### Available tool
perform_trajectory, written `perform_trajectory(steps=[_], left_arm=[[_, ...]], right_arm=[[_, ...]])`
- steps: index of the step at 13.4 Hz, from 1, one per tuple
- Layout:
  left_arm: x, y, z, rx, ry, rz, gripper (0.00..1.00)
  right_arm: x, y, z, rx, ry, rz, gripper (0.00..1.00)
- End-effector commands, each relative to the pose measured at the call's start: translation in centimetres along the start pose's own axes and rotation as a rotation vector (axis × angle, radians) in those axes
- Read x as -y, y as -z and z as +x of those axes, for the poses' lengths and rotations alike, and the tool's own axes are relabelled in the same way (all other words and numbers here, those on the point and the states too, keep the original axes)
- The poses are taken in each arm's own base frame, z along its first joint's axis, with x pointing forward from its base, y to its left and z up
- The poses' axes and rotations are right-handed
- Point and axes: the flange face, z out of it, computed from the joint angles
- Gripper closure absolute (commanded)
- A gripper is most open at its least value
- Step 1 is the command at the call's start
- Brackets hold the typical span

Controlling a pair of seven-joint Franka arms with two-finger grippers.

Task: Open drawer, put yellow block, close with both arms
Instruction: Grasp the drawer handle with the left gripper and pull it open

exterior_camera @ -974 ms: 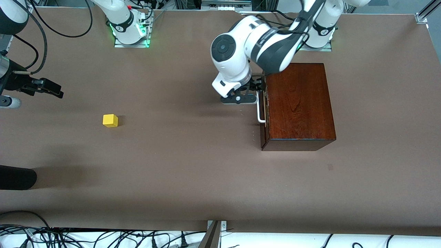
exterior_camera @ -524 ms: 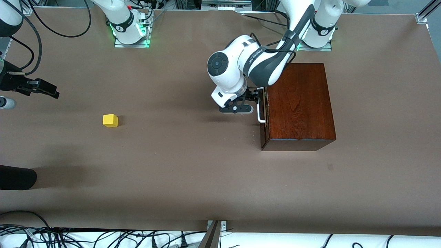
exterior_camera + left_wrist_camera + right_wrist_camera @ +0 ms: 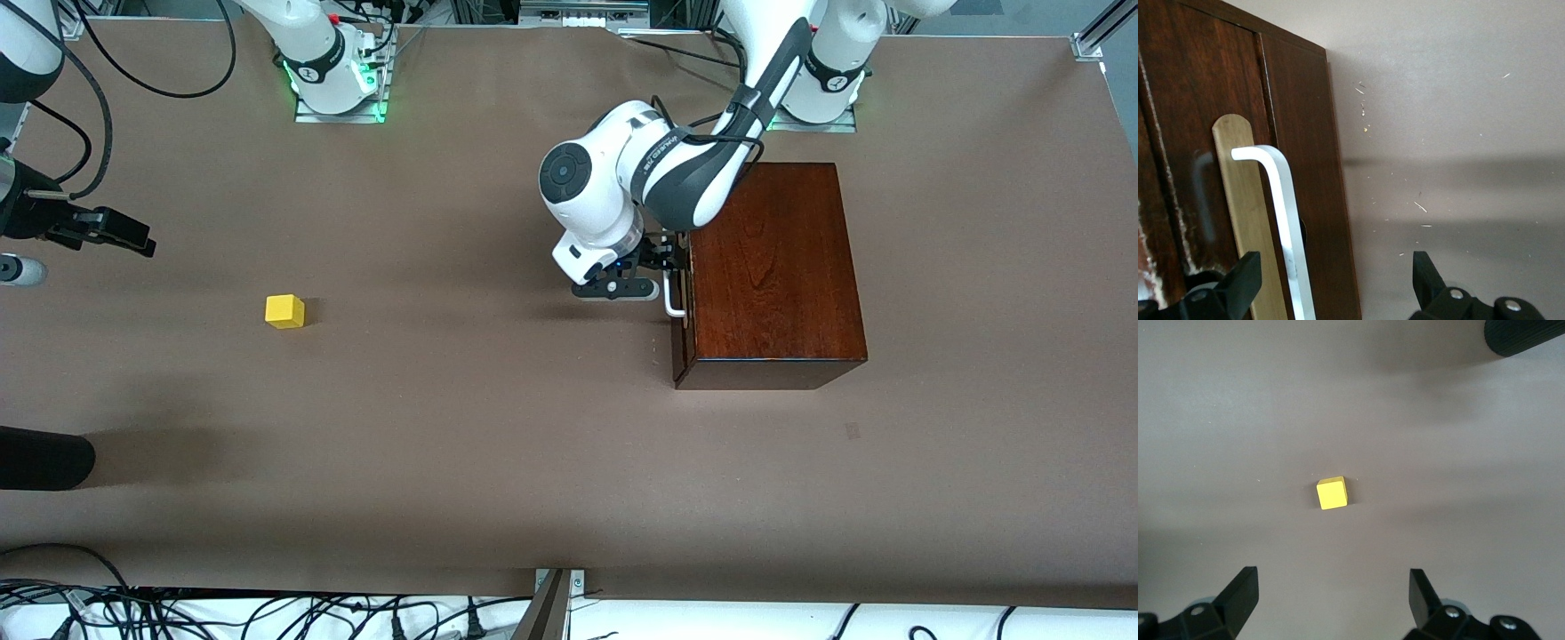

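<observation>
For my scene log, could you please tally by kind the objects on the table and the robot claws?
Wooden boxes with a drawer: 1, drawer shut
Yellow blocks: 1, on the bare table
Black cylinders: 1, at the left edge
Claws: 2, both open, the left claw around the drawer's white handle, the right claw above the table at the right arm's end
Total: 5

No readable text anywhere. The left arm (image 3: 662, 164) has a small dark marking on its white forearm shell, too small to make out. Both arm bases near the top of the front view show a small round logo mark, not legible. Nothing printed on the wooden box (image 3: 769, 267), yellow block (image 3: 284, 311) or table (image 3: 444, 427). Wrist views show no lettering.
</observation>
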Motion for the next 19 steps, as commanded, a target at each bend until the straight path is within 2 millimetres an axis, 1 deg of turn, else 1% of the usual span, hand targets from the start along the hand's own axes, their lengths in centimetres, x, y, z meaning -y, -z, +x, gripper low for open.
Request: perform_trajectory(steps=[1, 3, 5, 7, 8, 10, 11, 12, 14, 15, 16, 17, 19], left_arm=[[0.0, -1.5, 0.3, -0.014, -0.013, 0.012, 0.0], [-0.2, -2.6, 0.2, -0.021, -0.017, 0.002, 0.0], [0.2, -2.6, 0.6, -0.019, -0.01, 0.0, 0.0], [0.0, -2.6, 0.4, -0.012, -0.003, -0.008, 0.0], [-0.3, -2.0, 0.3, -0.02, 0.006, -0.018, 0.0], [-1.0, -1.5, -0.1, 0.005, 0.023, -0.058, 0.0], [-1.2, -0.9, 0.1, 0.002, 0.037, -0.074, 0.0], [-1.9, -0.1, 0.0, -0.009, 0.051, -0.086, 0.0], [-3.2, -0.3, -0.7, -0.008, 0.081, -0.083, 0.0], [-4.6, -0.3, -1.5, -0.012, 0.087, -0.082, 0.0], [-5.6, 0.2, -1.6, -0.024, 0.099, -0.091, 0.0], [-6.1, 0.7, -1.4, -0.027, 0.114, -0.104, 0.0], [-6.8, 0.6, -1.6, -0.016, 0.115, -0.119, 0.0]], right_arm=[[-0.2, 0.1, 0.3, -0.005, 0.013, -0.003, 0.0], [-0.2, 0.1, 0.3, -0.005, 0.014, -0.003, 0.0], [-0.2, 0.1, 0.3, -0.005, 0.014, -0.003, 0.0], [-0.2, 0.1, 0.3, -0.003, 0.014, -0.004, 0.0], [-0.2, 0.1, 0.3, -0.003, 0.014, -0.005, 0.0], [-0.2, 0.1, 0.3, -0.003, 0.014, -0.005, 0.0], [-0.2, 0.1, 0.3, -0.003, 0.014, -0.005, 0.0], [-0.2, 0.1, 0.3, -0.003, 0.014, -0.005, 0.0], [-0.2, 0.1, 0.3, -0.003, 0.014, -0.005, 0.0], [-0.2, 0.1, 0.3, -0.003, 0.014, -0.005, 0.0], [-0.1, -0.1, 0.4, 0.0, 0.014, -0.005, 0.0], [-0.1, -0.2, 0.4, 0.001, 0.014, -0.005, 0.0], [-0.1, -0.2, 0.4, 0.001, 0.014, -0.005, 0.0]])
